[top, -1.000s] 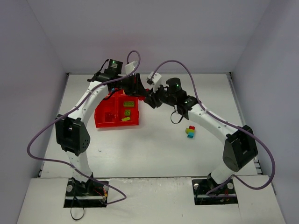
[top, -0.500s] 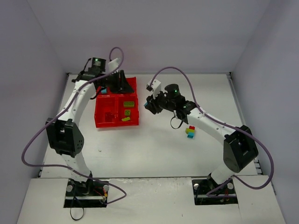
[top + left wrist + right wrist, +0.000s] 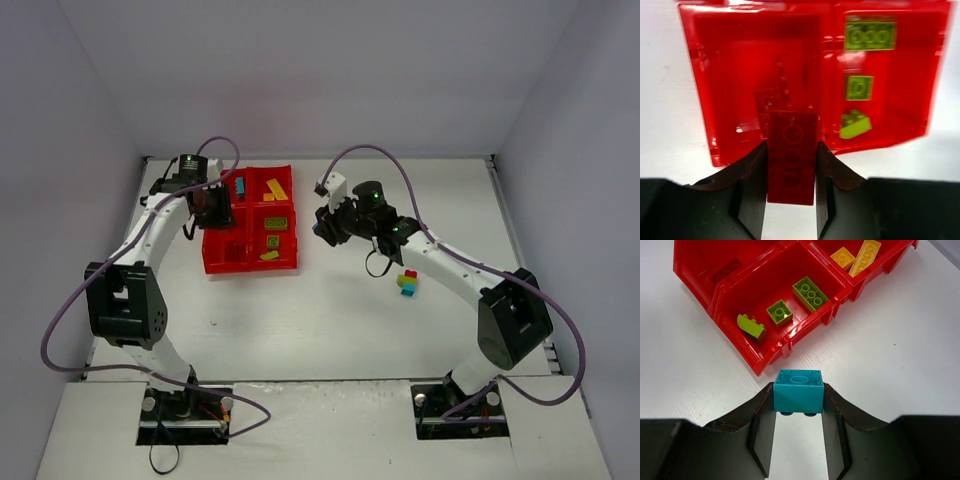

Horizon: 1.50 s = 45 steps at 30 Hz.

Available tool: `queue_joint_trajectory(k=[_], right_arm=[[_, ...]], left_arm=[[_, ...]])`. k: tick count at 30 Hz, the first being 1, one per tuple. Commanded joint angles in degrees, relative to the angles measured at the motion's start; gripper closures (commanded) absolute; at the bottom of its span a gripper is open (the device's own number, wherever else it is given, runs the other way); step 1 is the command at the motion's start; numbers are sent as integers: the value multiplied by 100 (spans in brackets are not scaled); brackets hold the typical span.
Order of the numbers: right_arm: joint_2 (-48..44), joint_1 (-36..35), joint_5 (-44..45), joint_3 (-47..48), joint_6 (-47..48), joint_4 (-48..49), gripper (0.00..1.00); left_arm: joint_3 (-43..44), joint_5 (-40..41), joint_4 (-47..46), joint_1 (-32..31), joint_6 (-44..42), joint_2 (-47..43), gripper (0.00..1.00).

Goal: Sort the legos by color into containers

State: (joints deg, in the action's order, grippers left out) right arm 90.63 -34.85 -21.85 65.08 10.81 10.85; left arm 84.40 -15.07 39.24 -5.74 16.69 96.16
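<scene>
White table (image 3: 330, 320); left fingers (image 3: 756, 167) grip a red brick (image 3: 791, 165); centre it over the near-left compartment (image 3: 730, 75) of the tray (image 3: 250, 266), release low; right fingers (image 3: 762, 412) hold a cyan brick (image 3: 798, 396).

The left pincer (image 3: 212, 210), red brick (image 3: 791, 160) in its grip, has swung away from the right pincer (image 3: 322, 226) to the left edge of the tray (image 3: 212, 268), uncovering a blue brick (image 3: 240, 187) and yellow bricks (image 3: 275, 188) to its right. The right pincer, gripping a cyan brick (image 3: 798, 390), is holding still; the tray lies just ahead of it.
</scene>
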Motion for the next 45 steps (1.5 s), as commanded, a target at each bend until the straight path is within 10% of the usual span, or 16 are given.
queue_joint_trajectory(k=[1,9,26,45], right_arm=[[-19,31,40,347,53,216,98],[-2,31,-21,444,62,216,98],[78,-13,-250,734,158,216,98],[-54,-101,-224,717,185,198,96]], left_arm=[[-11,786,-374,-33,1,33,77],[129,655,-400,-41,115,96,29],[235,-3904,-2394,-349,1873,-257,22],[1149,-4109,-1508,-1289,1285,658,23]])
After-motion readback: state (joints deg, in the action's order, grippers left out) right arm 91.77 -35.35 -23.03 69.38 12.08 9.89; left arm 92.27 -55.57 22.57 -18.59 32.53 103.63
